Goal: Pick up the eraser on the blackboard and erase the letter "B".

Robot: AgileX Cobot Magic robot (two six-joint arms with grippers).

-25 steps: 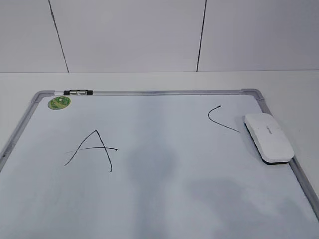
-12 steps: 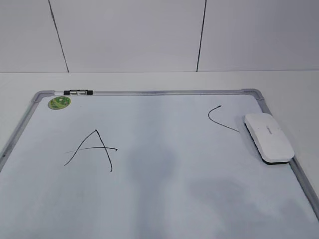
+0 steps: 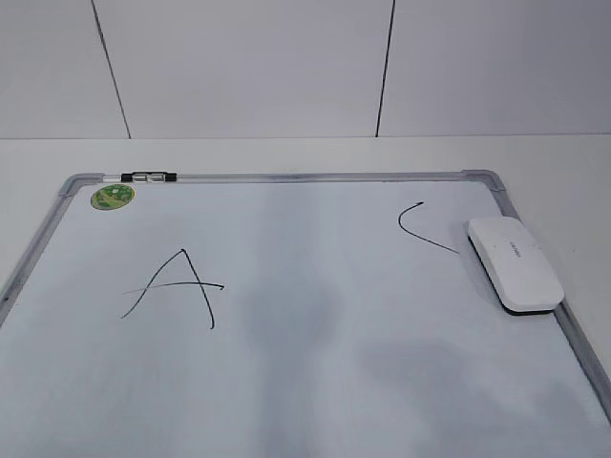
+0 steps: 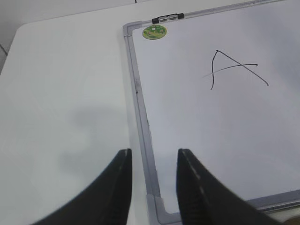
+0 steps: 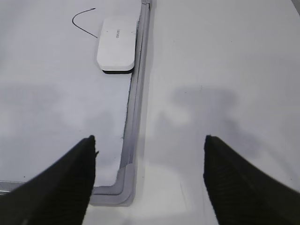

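Two letters are all I can see on the whiteboard (image 3: pixel 286 382) from my seat far away: a black "A" (image 3: pixel 177 289) toward 9 o'clock and a curved "C" (image 3: pixel 420 227) toward 2 o'clock. I find no letter "B" in any view; the board's middle is bare and a bit smudgy grey.

Starting at the left, my left pincer (image 4: pixel 152 161) hangs above the board's near left corner. Its two dark fingers (image 4: pixel 119 187) are a little apart with nothing between them, and the grey frame runs through the gap. At 11 o'clock on the board I see a round green sticker (image 3: pixel 114 197), and just beside it a small black clip (image 3: pixel 150 176) on the top frame.

Moving right, the eraser (image 3: pixel 513 262) lies flat on the board at about 3 o'clock, white side up, with its long edge up against the right frame. The tail of the "C" ends just beside it.

Last, my right pincer (image 5: pixel 150 145) hovers over the board's near right corner. Its fingers are far apart and hold nothing. The eraser sits at 11 o'clock from it, well apart. The white table (image 5: pixel 225 56) shows on the right.
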